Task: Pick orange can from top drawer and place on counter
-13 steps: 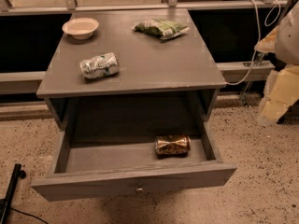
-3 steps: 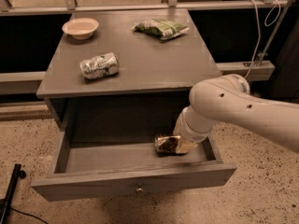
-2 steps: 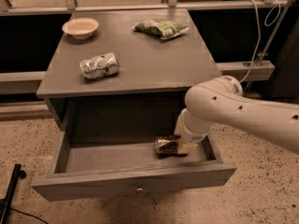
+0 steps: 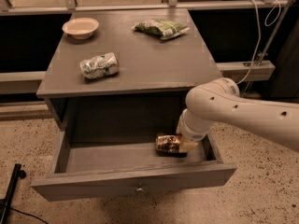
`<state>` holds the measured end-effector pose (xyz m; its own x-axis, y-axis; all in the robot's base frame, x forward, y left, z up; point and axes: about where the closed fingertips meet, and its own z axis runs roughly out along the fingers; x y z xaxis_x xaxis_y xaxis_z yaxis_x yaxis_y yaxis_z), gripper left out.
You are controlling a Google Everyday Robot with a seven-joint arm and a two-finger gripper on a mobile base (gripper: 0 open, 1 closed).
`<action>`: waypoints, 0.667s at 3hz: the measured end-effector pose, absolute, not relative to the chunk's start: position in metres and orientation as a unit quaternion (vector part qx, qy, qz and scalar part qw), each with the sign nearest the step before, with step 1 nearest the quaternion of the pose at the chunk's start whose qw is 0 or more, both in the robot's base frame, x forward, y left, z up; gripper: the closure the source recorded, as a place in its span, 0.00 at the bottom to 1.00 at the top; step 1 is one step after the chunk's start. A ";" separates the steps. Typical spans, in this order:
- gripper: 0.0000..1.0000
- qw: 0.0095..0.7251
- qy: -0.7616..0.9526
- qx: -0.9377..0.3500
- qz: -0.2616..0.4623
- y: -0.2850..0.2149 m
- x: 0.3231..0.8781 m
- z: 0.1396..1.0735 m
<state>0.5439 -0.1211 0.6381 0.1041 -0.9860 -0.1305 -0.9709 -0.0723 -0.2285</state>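
Reaching down into top drawer (image 4: 93, 183) w/ arm (image 4: 243, 111) bent, hand (image 4: 186, 145) at orange can (image 4: 167, 143), grip can't tell.

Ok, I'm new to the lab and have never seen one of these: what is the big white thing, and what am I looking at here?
The big white shape is a robot arm, seen by a single camera that looks down at a grey cabinet from the front. Where that camera is mounted is not known. The arm reaches into the open top drawer, and its gripper sits at the right end of the orange can, which lies on its side in the drawer. Whether the can is gripped yet cannot be told. On the counter are a pale bowl, a silver-and-green can on its side and a green packet.
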 end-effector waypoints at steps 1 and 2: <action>0.43 0.125 0.668 -0.734 -0.020 -0.121 0.552 0.623; 0.43 0.117 0.663 -0.739 -0.009 -0.114 0.553 0.610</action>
